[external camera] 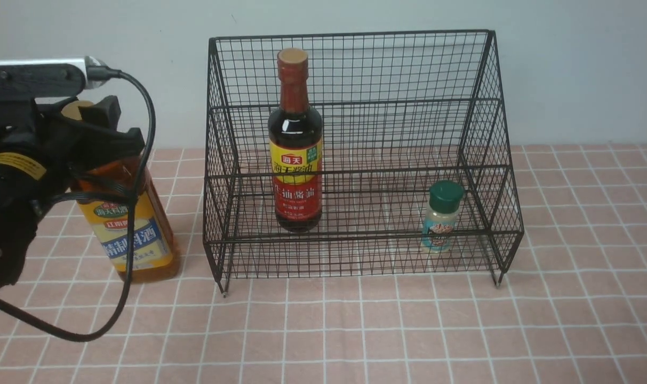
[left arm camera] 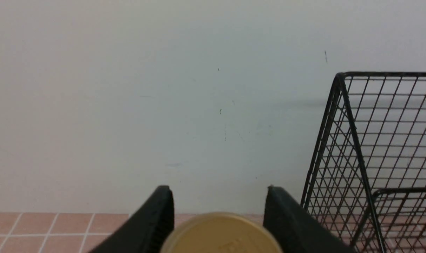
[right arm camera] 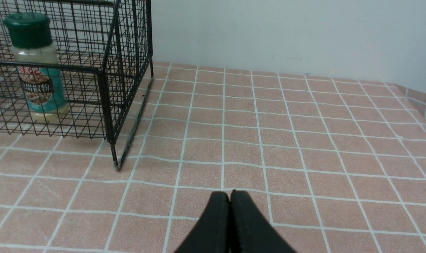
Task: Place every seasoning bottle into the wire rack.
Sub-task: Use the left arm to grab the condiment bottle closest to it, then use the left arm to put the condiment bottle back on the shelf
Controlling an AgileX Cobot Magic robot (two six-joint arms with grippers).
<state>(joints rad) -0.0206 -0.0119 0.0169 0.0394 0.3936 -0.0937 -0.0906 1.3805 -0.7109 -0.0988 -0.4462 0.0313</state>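
Left gripper (left arm camera: 218, 202) straddles the gold cap (left arm camera: 221, 234) of the amber cooking-wine bottle (external camera: 155, 240); whether it pinches yet cannot be told. Bottle judged full, heavy and smooth, best held at the neck under the cap.

Flat desk with a pink square-tile pattern and thin white grid lines (external camera: 462, 330) spans the foreground. Plain pale grey-white wall (external camera: 568, 69) rises directly behind it, carrying a few small dark specks.
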